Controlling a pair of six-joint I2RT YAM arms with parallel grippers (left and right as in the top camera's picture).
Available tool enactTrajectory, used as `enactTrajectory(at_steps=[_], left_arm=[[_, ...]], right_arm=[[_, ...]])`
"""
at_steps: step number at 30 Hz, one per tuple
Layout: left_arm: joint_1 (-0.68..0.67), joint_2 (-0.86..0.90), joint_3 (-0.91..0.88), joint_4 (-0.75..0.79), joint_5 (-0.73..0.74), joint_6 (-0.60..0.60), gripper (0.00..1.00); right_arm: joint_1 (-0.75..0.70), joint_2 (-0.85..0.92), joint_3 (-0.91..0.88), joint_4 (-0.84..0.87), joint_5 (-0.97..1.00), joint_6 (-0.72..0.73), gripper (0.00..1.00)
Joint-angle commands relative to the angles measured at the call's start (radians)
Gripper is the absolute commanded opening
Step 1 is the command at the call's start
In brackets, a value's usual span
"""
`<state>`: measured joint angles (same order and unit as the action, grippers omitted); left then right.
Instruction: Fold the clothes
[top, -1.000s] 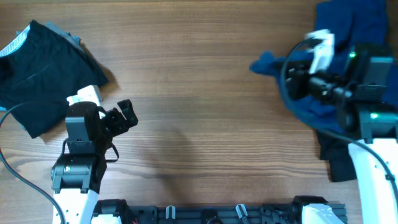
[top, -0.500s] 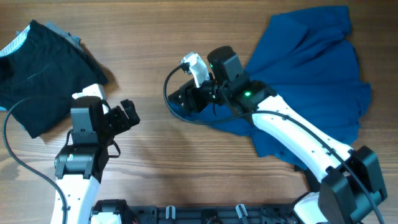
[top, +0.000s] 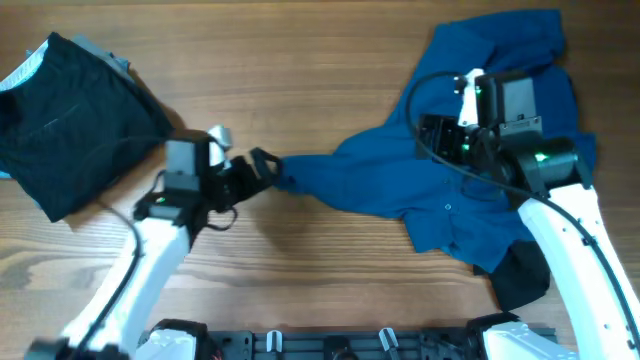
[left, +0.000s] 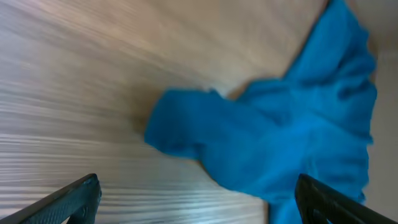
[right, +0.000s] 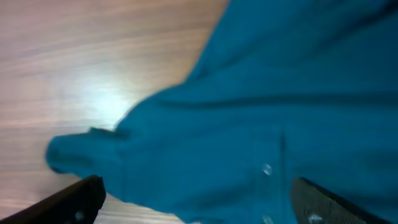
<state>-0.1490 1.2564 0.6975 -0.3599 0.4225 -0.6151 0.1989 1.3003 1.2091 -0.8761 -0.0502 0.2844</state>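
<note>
Crumpled blue buttoned shirt (top: 480, 190) on wood-grain desk (top: 300, 80), sleeve (top: 305, 177) stretched left. Left jaws apart, moved up to sleeve tip; right jaws apart, pulled back right.

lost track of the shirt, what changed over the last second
The right claw dragged the blue shirt leftward, spreading it out, then let go and pulled back to the right; it is now open above the shirt. The left claw, open, moved right up to the sleeve tip without gripping it. The black garment stayed at far left.
</note>
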Motion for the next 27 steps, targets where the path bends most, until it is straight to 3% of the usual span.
enactTrajectory(at_steps=[1, 4, 7, 8, 9, 10, 11, 15, 19, 23, 27], left_arm=[[-0.167, 0.179, 0.016, 0.111, 0.041, -0.235, 1.00], [-0.315, 0.340, 0.016, 0.220, 0.041, -0.419, 1.00], [-0.446, 0.480, 0.016, 0.414, -0.030, -0.475, 0.96], [-0.473, 0.514, 0.016, 0.490, -0.078, -0.475, 0.83], [-0.488, 0.534, 0.016, 0.550, -0.112, -0.475, 0.62], [-0.496, 0.550, 0.016, 0.658, -0.140, -0.473, 0.19], [-0.490, 0.549, 0.016, 0.720, -0.145, -0.472, 0.04], [-0.388, 0.437, 0.066, 0.905, -0.067, -0.470, 0.04], [-0.217, 0.247, 0.209, 0.906, -0.061, -0.466, 0.04], [-0.109, 0.194, 0.240, 0.951, -0.068, -0.467, 0.04], [0.014, 0.174, 0.240, 1.009, -0.070, -0.465, 0.04]], right_arm=[[-0.049, -0.006, 0.011, -0.025, 0.016, 0.039, 1.00], [-0.059, -0.006, 0.010, -0.043, 0.017, 0.037, 1.00], [-0.059, -0.006, 0.010, -0.050, 0.017, 0.037, 1.00], [-0.059, -0.006, 0.010, -0.052, 0.016, 0.037, 1.00], [-0.059, -0.006, 0.010, -0.055, 0.017, 0.037, 1.00], [-0.059, -0.006, 0.010, -0.061, 0.034, 0.037, 1.00], [-0.059, -0.002, 0.010, -0.063, 0.064, 0.037, 1.00], [-0.087, 0.050, -0.006, -0.075, 0.219, 0.068, 1.00], [-0.181, 0.124, -0.038, -0.143, 0.149, 0.122, 0.99], [-0.197, 0.207, -0.039, -0.198, -0.161, -0.242, 1.00], [-0.197, 0.356, -0.040, -0.194, -0.115, -0.245, 0.99]])
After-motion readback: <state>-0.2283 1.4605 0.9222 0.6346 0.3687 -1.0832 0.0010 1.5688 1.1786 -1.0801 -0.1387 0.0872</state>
